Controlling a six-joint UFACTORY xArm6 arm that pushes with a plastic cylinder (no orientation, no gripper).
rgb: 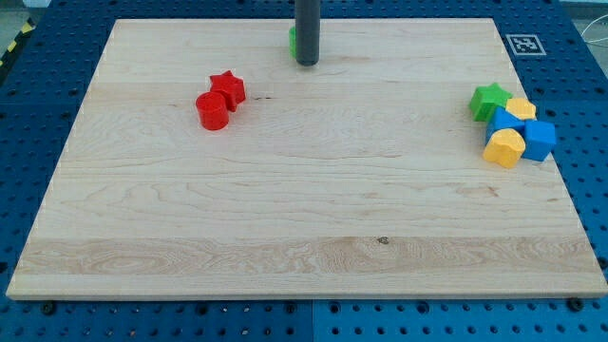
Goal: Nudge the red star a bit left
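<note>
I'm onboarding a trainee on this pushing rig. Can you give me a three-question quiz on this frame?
1. True or false: my tip is touching the red star.
2. Which block touches the red star at its lower left? A) the red cylinder B) the green star C) a blue block
3. Fill in: a green block shows partly behind the rod, at the view's ____ edge of the wooden board.

Key: 1. False: the tip stands apart, toward the view's upper right of the star. 2. A. 3. top.
</note>
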